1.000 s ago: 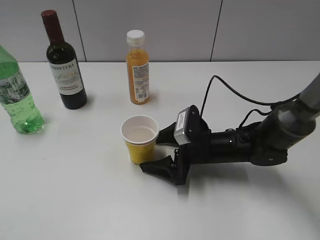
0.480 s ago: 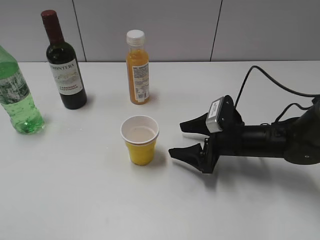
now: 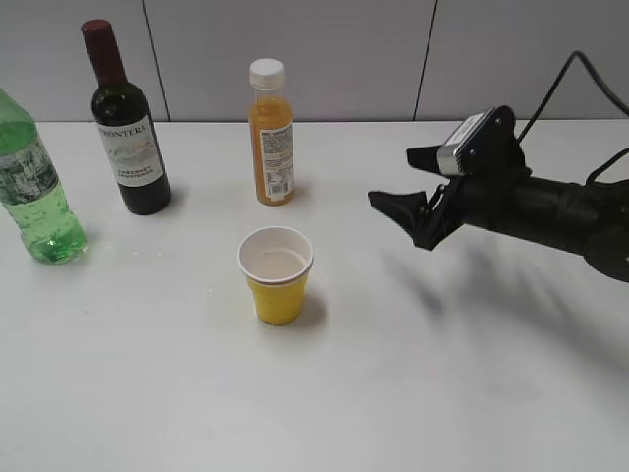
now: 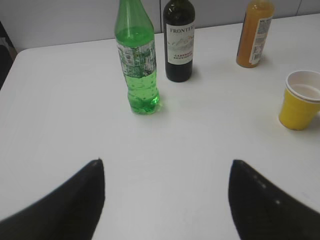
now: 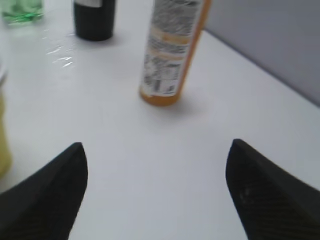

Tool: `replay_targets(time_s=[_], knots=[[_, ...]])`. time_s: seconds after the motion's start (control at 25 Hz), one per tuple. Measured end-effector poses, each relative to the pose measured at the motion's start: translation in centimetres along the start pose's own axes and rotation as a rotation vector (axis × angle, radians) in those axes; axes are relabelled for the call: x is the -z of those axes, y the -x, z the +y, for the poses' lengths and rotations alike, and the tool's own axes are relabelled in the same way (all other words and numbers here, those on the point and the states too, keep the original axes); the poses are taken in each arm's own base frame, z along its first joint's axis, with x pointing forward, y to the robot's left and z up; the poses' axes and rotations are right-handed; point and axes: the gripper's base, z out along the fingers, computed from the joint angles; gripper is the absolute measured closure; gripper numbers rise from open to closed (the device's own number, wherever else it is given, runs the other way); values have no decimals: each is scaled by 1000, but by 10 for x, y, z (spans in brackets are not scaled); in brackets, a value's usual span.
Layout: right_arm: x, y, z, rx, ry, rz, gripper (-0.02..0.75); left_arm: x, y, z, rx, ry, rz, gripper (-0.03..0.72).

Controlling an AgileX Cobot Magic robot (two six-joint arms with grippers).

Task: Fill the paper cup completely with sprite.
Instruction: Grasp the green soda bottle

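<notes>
The yellow paper cup (image 3: 275, 275) stands upright in the middle of the white table; it also shows at the right edge of the left wrist view (image 4: 300, 100). The green sprite bottle (image 3: 34, 192) stands at the far left, also seen in the left wrist view (image 4: 136, 55). My right gripper (image 3: 398, 182) is open and empty, raised above the table to the right of the cup; in the right wrist view its jaws (image 5: 155, 160) frame bare table. My left gripper (image 4: 165, 170) is open and empty, well short of the sprite bottle.
A dark wine bottle (image 3: 128, 123) stands at the back left next to the sprite bottle. An orange juice bottle (image 3: 270, 133) with a white cap stands behind the cup. A grey wall runs along the back edge of the table.
My right gripper, open on either side of the cup a second ago, has pulled back to the right and risen, ending well away from the cup. The cup and bottles have not moved.
</notes>
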Motion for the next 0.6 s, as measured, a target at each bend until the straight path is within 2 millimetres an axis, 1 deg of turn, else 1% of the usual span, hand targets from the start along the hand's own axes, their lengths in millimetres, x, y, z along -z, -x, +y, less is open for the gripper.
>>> replay_targets(time_s=[0.16,0.28,0.4,0.48,0.6], knots=[[7,19,-20,-19,-208,-59,70,0,0,0,0,0,0,100],[15,26,-38,-105,-409,-66,73,0,0,0,0,0,0,100],[26,27,-52,-153,-590,-15,78,0,0,0,0,0,0,100],[32,25,-59,-167,-681,35,79,0,0,0,0,0,0,100],[39,19,-64,-237,-782,105,79,0,0,0,0,0,0,100]])
